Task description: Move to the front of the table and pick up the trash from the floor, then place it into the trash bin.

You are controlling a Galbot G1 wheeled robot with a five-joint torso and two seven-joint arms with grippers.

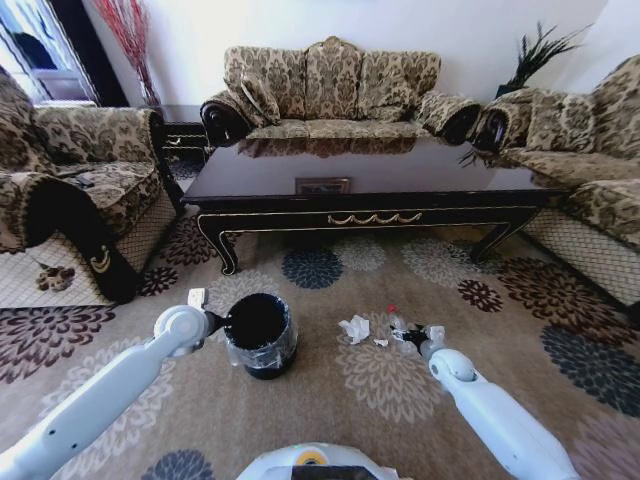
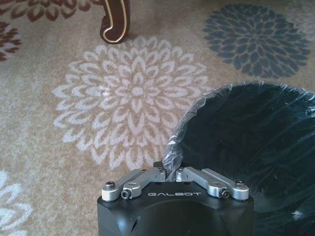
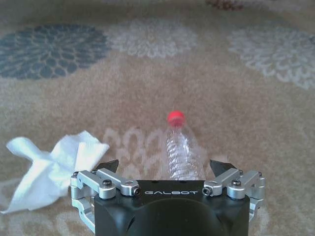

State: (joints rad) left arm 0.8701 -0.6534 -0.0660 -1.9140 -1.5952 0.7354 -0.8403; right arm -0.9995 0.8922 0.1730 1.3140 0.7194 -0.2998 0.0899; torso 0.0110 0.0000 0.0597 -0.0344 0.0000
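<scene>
Shiny dark wood makes the long table [image 1: 365,185], which has gold curls on its side. On the flowery floor [image 1: 400,385] in front of it sits the round black trash bin [image 1: 260,335].

In the left wrist view, the left gripper [image 2: 173,173], marked GALBOT, pinches the bin's crinkly liner [image 2: 173,147].

In the right wrist view, the right gripper [image 3: 167,166] is spread wide around a ribbed clear bottle [image 3: 181,152] with a red cap, beside crumpled white paper [image 3: 51,164].

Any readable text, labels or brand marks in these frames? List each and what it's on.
"GALBOT": on the black body of the left gripper, jaws shut on the crinkly clear plastic liner of the round black trash bin.
"GALBOT": on the black body of the right gripper, jaws open around the clear plastic bottle with red cap.
Nothing else is readable.
</scene>
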